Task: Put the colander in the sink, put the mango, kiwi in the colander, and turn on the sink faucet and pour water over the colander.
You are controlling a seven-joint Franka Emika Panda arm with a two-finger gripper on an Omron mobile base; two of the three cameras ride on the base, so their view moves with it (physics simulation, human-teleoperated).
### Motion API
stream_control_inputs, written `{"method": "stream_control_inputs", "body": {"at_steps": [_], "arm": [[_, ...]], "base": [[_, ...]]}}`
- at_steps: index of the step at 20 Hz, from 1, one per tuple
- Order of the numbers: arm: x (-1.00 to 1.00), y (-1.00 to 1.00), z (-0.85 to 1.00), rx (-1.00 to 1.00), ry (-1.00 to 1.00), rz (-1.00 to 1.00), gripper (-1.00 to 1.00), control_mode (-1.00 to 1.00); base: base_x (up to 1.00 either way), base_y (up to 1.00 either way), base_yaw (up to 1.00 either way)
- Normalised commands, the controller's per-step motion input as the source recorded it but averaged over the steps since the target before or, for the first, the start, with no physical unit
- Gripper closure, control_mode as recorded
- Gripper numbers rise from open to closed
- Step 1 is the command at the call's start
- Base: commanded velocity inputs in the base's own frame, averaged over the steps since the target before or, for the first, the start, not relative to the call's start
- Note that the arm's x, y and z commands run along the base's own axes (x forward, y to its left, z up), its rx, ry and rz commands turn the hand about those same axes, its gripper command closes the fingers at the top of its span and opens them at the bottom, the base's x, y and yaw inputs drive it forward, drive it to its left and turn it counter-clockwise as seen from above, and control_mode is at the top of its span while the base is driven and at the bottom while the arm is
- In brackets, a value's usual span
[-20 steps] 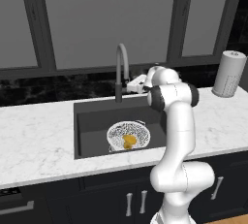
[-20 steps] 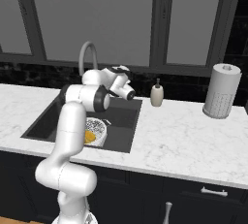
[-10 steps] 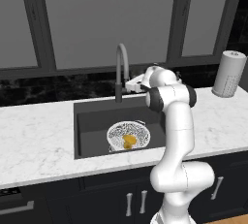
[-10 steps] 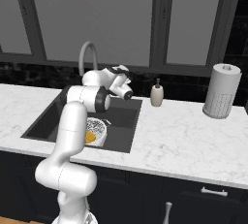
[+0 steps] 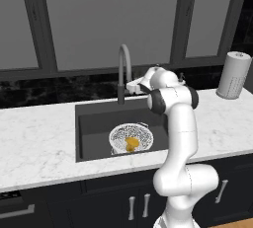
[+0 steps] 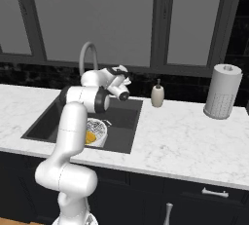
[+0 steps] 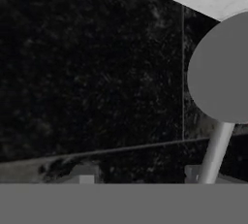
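The white mesh colander [image 5: 131,137] [image 6: 96,131] sits on the floor of the dark sink [image 5: 94,123] [image 6: 46,121]. Inside it lies the orange-yellow mango [image 5: 132,141] [image 6: 90,136], with a duller brown bit against it that looks like the kiwi [image 5: 129,148]. The grey gooseneck sink faucet [image 5: 123,66] [image 6: 87,53] stands behind the basin. My gripper [image 5: 132,88] [image 7: 139,177] is level with the faucet's base, just to its right. In the hand view the fingertips [image 7: 85,174] stand apart, and the faucet's grey lever [image 7: 220,72] rises by the right one. No water shows at the spout.
A paper towel roll [image 5: 234,75] [image 6: 222,91] stands on the marble counter [image 5: 34,138] to the right. A cream soap bottle [image 6: 156,95] is behind the sink's right corner. Dark backsplash [image 7: 97,72] lies close ahead of the hand.
The hand has edged slightly toward the faucet's base. Colander and fruit have stayed put.
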Motion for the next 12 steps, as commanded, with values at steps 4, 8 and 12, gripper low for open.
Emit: {"method": "stream_control_inputs", "body": {"at_steps": [4, 8, 12], "arm": [[0.00, -0.52, -0.26, 0.01, 0.00, -0.04, 1.00, -1.00], [0.00, -0.95, -0.28, 0.09, 0.00, 0.00, 1.00, -1.00], [0.00, -1.00, -0.32, 0.13, 0.00, 0.00, 1.00, -1.00]], "base": [[0.00, 0.00, 0.00], [0.00, 0.00, 0.00], [0.00, 0.00, 0.00]]}}
